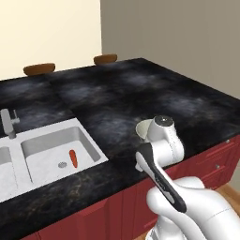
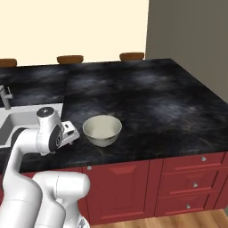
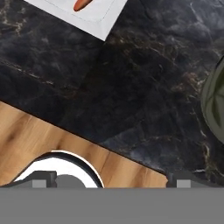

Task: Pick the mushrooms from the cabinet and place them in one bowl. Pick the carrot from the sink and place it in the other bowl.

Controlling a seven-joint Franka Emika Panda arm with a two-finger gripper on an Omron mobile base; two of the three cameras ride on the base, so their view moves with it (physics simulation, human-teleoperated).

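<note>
Black marble countertop [image 2: 147, 98] is stretching across the kitchen island, with dark red drawers [image 2: 193, 182] running beneath its near edge and wooden floor [image 3: 30, 135] showing below that. At the left, the pale double-basin sink [image 1: 51, 157] is lying sunk into the counter, and the carrot [image 1: 73, 158] is resting on the floor of its right basin, just beside the drain (the hand view is catching its orange tip [image 3: 82, 4] at the top edge). A grey angular faucet [image 1: 8, 123] is standing at the sink's far side. The cream-white bowl [image 2: 102, 129] is sitting upright on the counter near the front edge, to the right of the sink. The gripper [image 3: 111, 181] is hovering above the counter's near edge between sink and bowl, its fingers [image 3: 43, 180] spread wide and holding nothing. Brown oval seats [image 2: 70, 59] are peeking over the far side of the island.
</note>
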